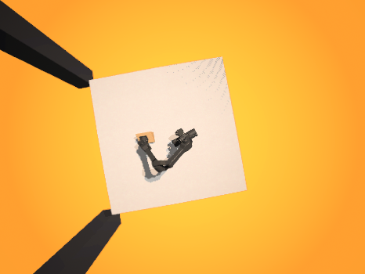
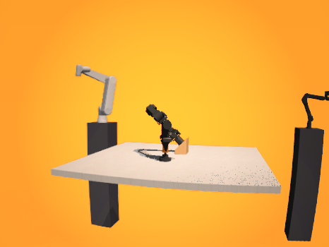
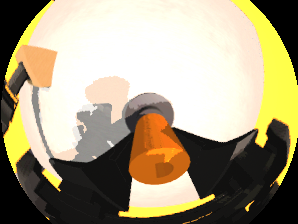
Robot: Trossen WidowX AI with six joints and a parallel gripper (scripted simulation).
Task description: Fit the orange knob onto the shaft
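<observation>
The orange knob [image 2: 163, 149] [image 3: 150, 137] is between the fingers of my gripper [image 2: 165, 149] [image 3: 153, 133], which is shut on it. The knob looks roughly upright in the exterior view. A dark recess shows in its near end in the wrist view. The round dark pedestal [image 2: 164, 159] [image 3: 134, 107] stands on the table below the knob. In the exterior view a short dark piece shows between knob and pedestal, so the knob is above the pedestal's base. The shaft's flat side is hidden. In the top view the arm hides knob and pedestal.
A light orange wedge-shaped block [image 1: 150, 136] [image 2: 182, 148] [image 3: 39, 65] stands beside the arm's base on the table [image 1: 129, 102] [image 2: 106, 166]. Off the table, a grey arm [image 2: 109, 93] and another black arm [image 2: 307, 109] stand on dark columns.
</observation>
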